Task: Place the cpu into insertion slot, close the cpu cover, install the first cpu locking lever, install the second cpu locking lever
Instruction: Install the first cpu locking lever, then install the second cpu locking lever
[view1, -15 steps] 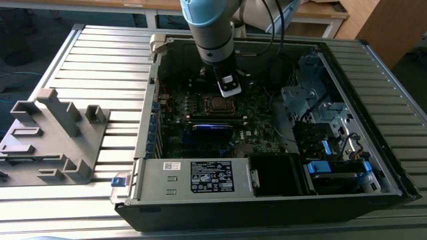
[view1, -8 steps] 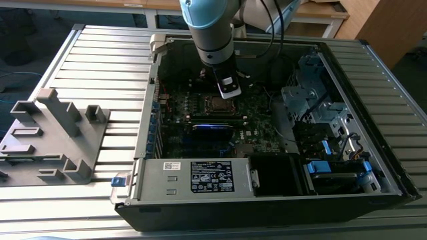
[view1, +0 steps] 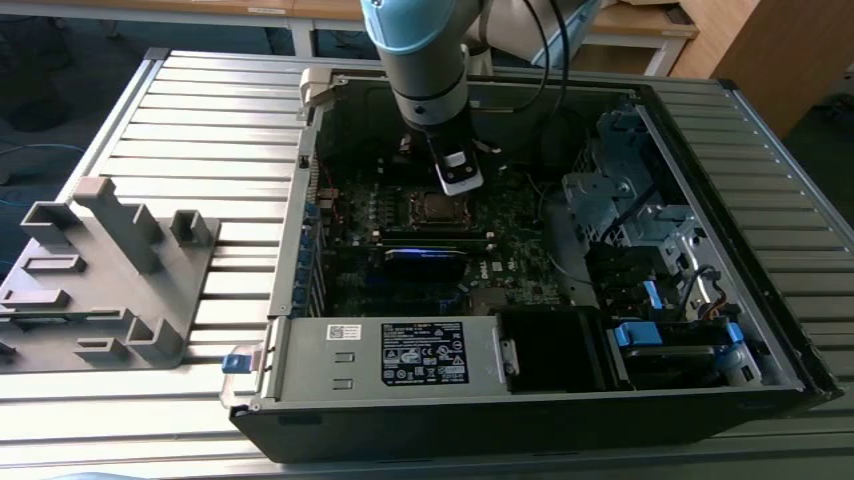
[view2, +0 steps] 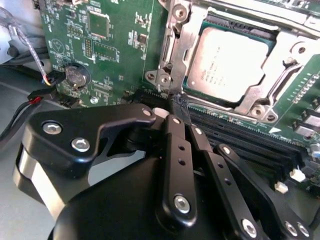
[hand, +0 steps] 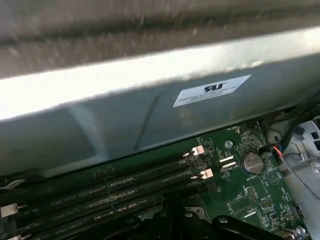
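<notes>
The cpu (view2: 227, 57) lies flat in its socket on the green motherboard (view2: 110, 55), its dull metal top showing through the window of the cpu cover (view2: 175, 45). That silvery frame lies down around the chip. My gripper (view2: 179, 102) is shut, its two black fingers pressed together with nothing visible between them. Its tip is at the socket's corner, just beside the cover's edge. In the exterior view the gripper (view1: 461, 185) hangs inside the open computer case, right over the socket with the cpu (view1: 437, 208).
Dark memory slots (view2: 250, 145) run close beside the socket and also pass under the wrist (hand: 110, 190). A coin battery (view2: 75, 75) and loose wires sit nearby. The case wall (hand: 150, 115), drive cage (view1: 627, 200) and power supply (view1: 400, 350) hem in the board. A grey fixture (view1: 107, 270) stands outside.
</notes>
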